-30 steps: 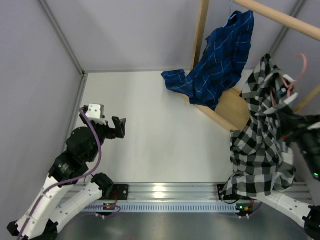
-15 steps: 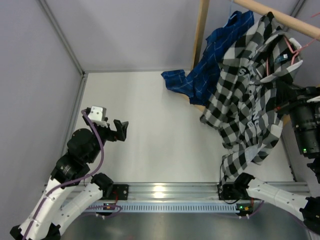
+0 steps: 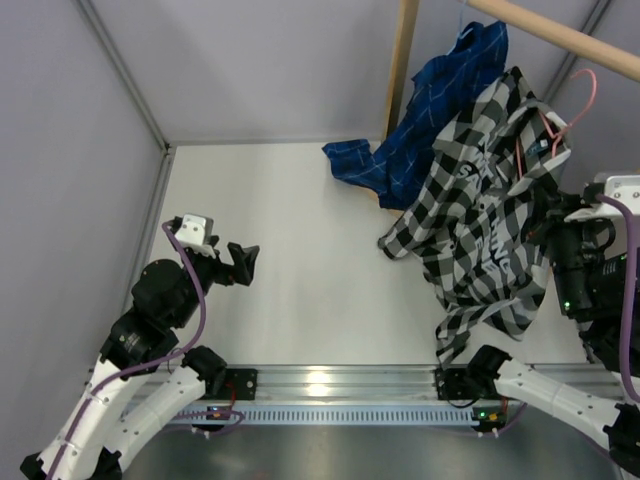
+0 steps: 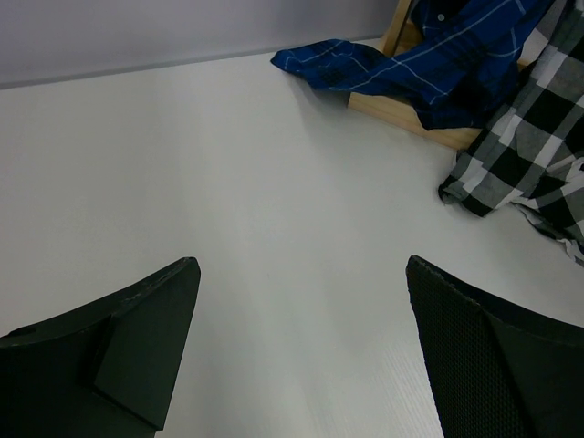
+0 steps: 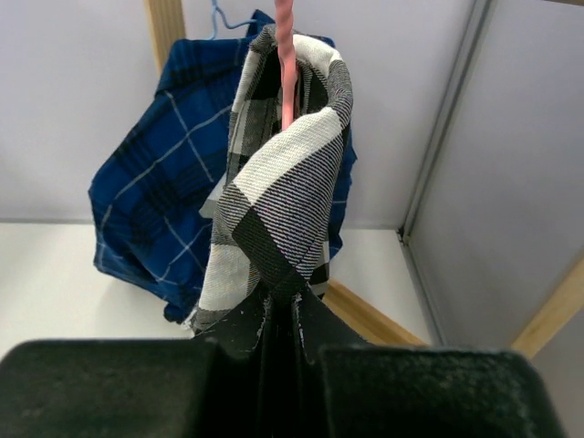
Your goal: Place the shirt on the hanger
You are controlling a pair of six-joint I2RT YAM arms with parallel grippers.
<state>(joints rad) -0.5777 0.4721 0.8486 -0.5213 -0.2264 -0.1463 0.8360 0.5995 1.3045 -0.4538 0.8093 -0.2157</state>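
Top external: shirt (image 3: 480, 240) hangs rt side.

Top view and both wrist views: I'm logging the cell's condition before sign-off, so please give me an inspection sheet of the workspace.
Surface: white table, bare in the middle.
Job's things: check shirt held up at right, its hem reaching the table; pink hanger rises out of its collar.
Clutter: blue plaid shirt draped on the wooden rack, one end trailing onto the table.
Grippers: left gripper open above bare table; right gripper shut on the check shirt below the collar.
Cables: purple cable looped along the left arm; another at the right arm.
Surroundings: grey wall panels; wooden rod overhead at right.
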